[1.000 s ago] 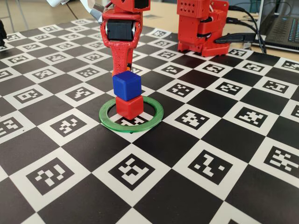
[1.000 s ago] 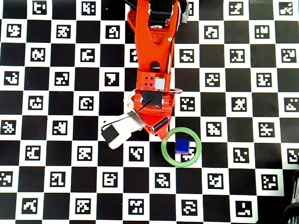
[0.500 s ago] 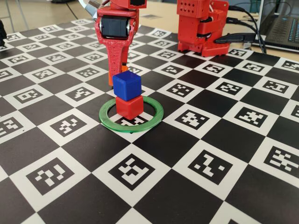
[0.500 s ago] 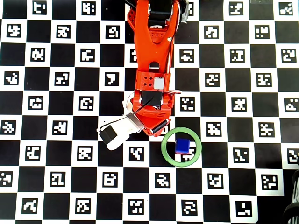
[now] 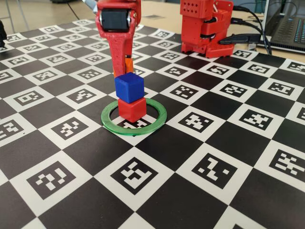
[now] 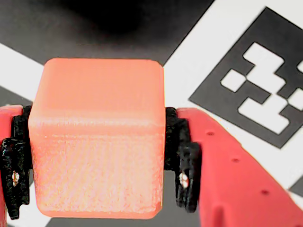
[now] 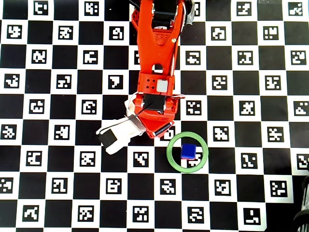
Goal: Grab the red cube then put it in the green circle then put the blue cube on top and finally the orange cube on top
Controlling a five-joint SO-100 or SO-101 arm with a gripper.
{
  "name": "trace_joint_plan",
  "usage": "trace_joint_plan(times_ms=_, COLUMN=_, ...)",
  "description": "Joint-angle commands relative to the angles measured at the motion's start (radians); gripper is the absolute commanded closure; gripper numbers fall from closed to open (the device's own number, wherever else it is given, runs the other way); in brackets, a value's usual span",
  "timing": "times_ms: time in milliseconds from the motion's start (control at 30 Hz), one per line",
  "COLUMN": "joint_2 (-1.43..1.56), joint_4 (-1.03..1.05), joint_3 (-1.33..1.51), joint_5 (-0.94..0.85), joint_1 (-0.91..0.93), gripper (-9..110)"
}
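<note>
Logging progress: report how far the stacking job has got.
Done: the red cube sits inside the green circle with the blue cube on top. In hand: the pincer grips the orange cube. Left: set it on the blue one.

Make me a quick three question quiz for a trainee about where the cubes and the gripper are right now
1. True or false: the blue cube sits on the red cube inside the green circle.
2. What does the gripper hold in the wrist view?
A. the orange cube
B. nothing
C. a blue cube
3. Fill in: in the overhead view, the blue cube hides the ____ cube beneath it.

Key: 1 true; 2 A; 3 red.
</note>
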Motion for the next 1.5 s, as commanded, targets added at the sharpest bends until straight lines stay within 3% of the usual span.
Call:
trace_joint_plan(times_ms=0, joint_2=0.104, joint_4=0.133, joint_3=-0.173, joint_5=0.038, joint_1=0.023, gripper=95)
trace_joint_plan(times_ms=533, joint_2=0.066, joint_4=0.563, joint_3=-0.623, joint_5=0.385, joint_1=-0.017, gripper=96)
trace_joint_plan(times_ms=1000, joint_2=-0.029, joint_4=0.611, joint_3=-0.842, joint_5=0.749, joint_1=-0.183, gripper=96)
trace_joint_plan(times_ms=1467, joint_2=-0.295, joint_4=0.583, joint_3=-0.997, joint_5=0.879, joint_1=-0.328, gripper=95)
